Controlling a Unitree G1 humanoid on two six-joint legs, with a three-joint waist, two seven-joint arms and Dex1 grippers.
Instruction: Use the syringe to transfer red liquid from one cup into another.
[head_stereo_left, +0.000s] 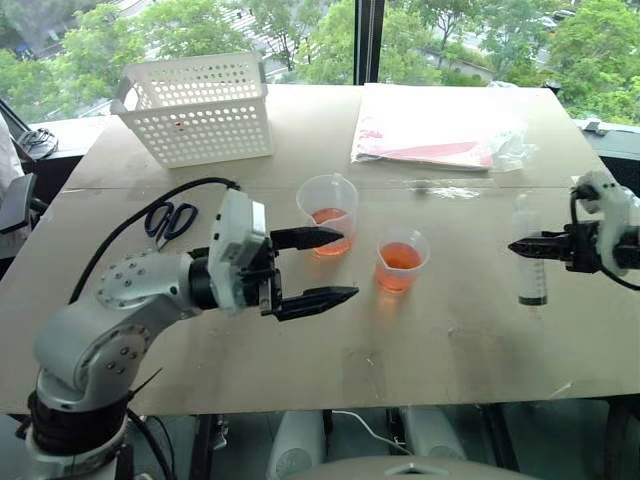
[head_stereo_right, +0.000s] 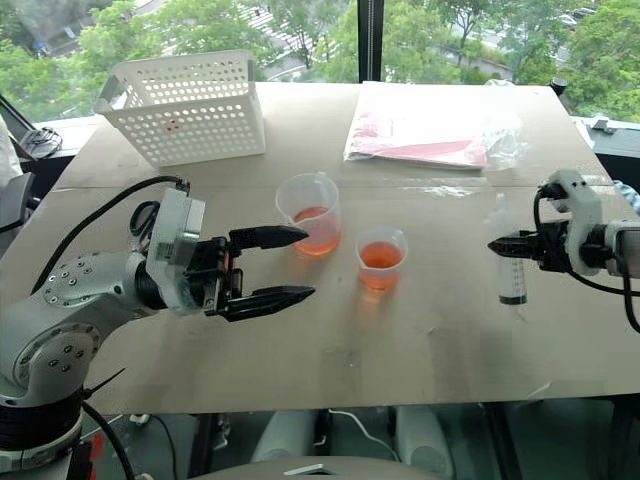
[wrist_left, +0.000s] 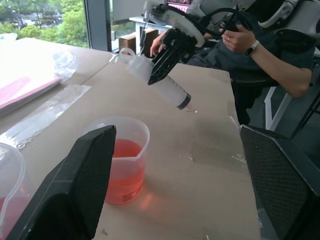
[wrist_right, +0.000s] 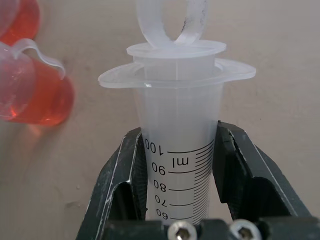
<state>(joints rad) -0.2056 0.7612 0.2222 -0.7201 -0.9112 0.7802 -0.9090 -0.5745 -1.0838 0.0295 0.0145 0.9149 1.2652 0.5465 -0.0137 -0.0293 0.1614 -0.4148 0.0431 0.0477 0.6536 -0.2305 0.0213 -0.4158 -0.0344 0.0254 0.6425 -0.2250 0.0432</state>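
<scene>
- Left eye view: right gripper clamped on the syringe, well off to the right of both cups. Barrel looks empty and the plunger pushed in. The taller spouted beaker and the shorter cup both hold red liquid, level low in the beaker, higher in the cup. My read: transfer done or close to it, syringe likely headed to the table.
- Right eye view: left gripper jaws wide apart, holding nothing, tips pointing at the beaker, just short of it. White basket sits beyond it, far side of table.
- Left wrist view: shorter cup sits between the spread left fingers, not touched. Syringe tip hangs above bare table past the cup. A person's hand behind.
- Right wrist view: fingers pinch the barrel just under the flange, near the top graduation marks. Both cups off to one side of the gripper.
</scene>
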